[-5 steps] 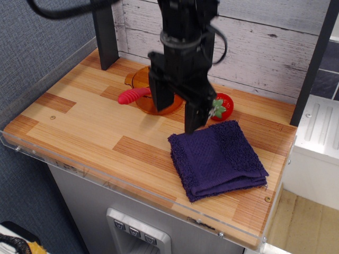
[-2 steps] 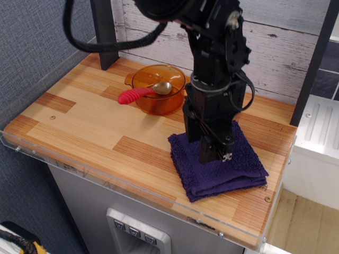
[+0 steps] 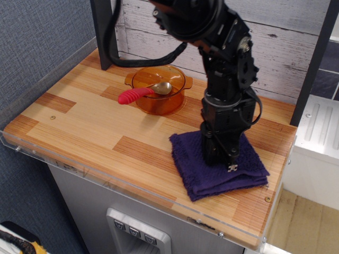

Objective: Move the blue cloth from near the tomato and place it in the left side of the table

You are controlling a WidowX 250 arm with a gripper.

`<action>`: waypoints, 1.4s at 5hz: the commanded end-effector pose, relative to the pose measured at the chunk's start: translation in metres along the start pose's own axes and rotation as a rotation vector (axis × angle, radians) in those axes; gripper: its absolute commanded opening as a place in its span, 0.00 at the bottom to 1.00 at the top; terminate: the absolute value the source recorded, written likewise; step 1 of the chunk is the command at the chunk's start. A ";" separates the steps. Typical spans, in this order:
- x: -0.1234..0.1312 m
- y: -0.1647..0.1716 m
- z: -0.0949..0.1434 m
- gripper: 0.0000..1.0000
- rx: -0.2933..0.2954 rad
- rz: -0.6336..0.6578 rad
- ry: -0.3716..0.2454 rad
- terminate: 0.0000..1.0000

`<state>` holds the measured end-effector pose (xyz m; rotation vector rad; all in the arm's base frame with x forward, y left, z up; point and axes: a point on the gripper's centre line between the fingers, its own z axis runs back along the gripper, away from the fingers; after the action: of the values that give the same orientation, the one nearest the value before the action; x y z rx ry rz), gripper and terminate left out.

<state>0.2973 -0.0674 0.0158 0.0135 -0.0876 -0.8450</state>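
Note:
The blue cloth [image 3: 209,177] lies folded on the right front part of the table [image 3: 79,114]. My gripper [image 3: 220,159] points straight down and its fingertips press into the middle of the cloth. The fingers merge into one dark mass from this angle, so I cannot tell how far apart the jaws stand. The tomato is hidden behind my arm.
An orange glass pot [image 3: 159,90] stands at the back middle with a red-handled spoon [image 3: 135,95] resting in it. A black post [image 3: 103,32] stands at the back left. The clear plastic rim [image 3: 132,186] runs along the front edge.
My gripper has moved right and down from beside the pot onto the cloth. My arm now covers the tomato, which showed one second ago.

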 end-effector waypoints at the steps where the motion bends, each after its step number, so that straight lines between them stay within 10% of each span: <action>1: -0.015 -0.001 -0.003 0.00 -0.017 0.129 0.052 0.00; 4: -0.047 -0.019 0.009 0.00 0.099 0.008 0.269 0.00; 7: -0.078 0.011 0.017 0.00 0.015 0.542 0.083 0.00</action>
<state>0.2588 -0.0038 0.0176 0.0305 0.0295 -0.3094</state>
